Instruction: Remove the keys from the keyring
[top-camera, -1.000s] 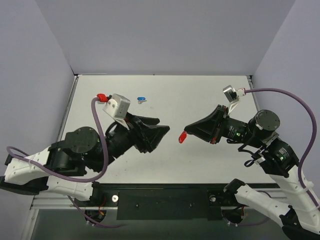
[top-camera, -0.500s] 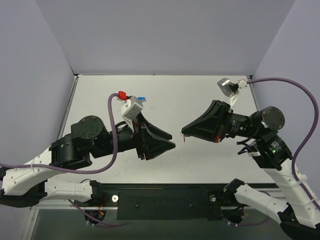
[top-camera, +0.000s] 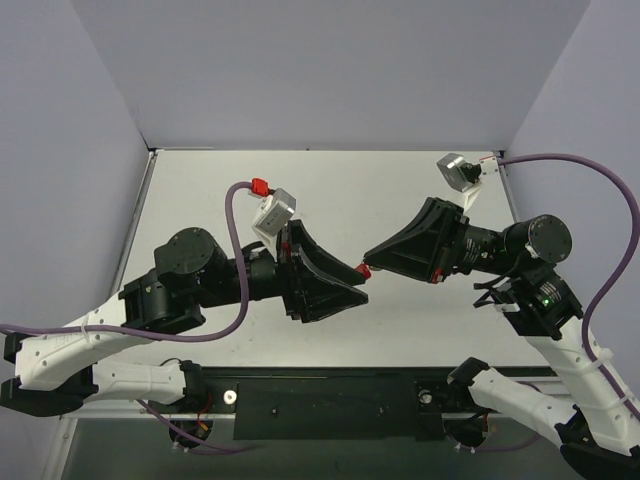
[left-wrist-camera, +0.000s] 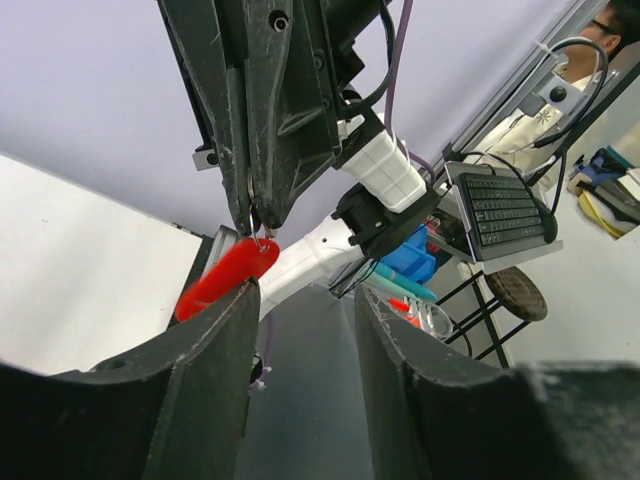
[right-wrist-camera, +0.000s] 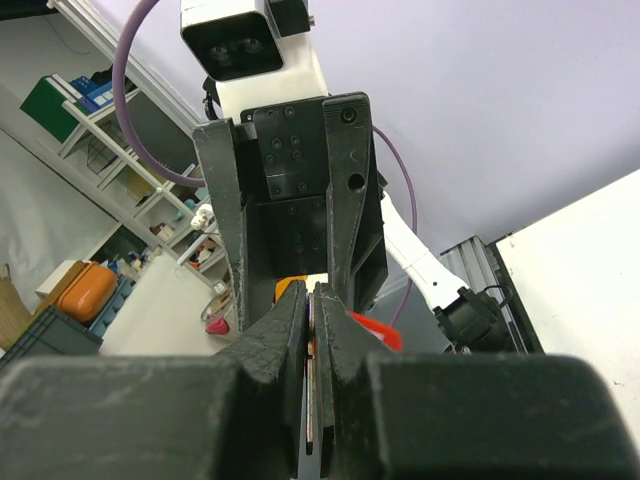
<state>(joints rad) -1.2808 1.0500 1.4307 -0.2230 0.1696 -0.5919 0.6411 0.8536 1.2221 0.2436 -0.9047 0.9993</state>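
My right gripper (top-camera: 369, 259) is shut on a thin silver key (right-wrist-camera: 310, 380), seen edge-on between its jaws, and holds it above the table. The thin keyring (left-wrist-camera: 262, 238) and its red tag (left-wrist-camera: 224, 280) hang from the right fingertips. The tag also shows in the top view (top-camera: 365, 270) and behind one finger in the right wrist view (right-wrist-camera: 376, 332). My left gripper (left-wrist-camera: 305, 300) is open and faces the right one tip to tip (top-camera: 362, 283). The red tag lies against the tip of its left finger (left-wrist-camera: 215, 350), outside the gap.
The white table (top-camera: 420, 200) has purple walls on three sides. The left arm's wrist camera (top-camera: 275, 210) covers the spot at the back left of the table. A black rail (top-camera: 330, 400) runs along the near edge.
My left gripper has moved right until its open tips meet the red tag. My right gripper rose a little early on, then stayed put, still clamped.
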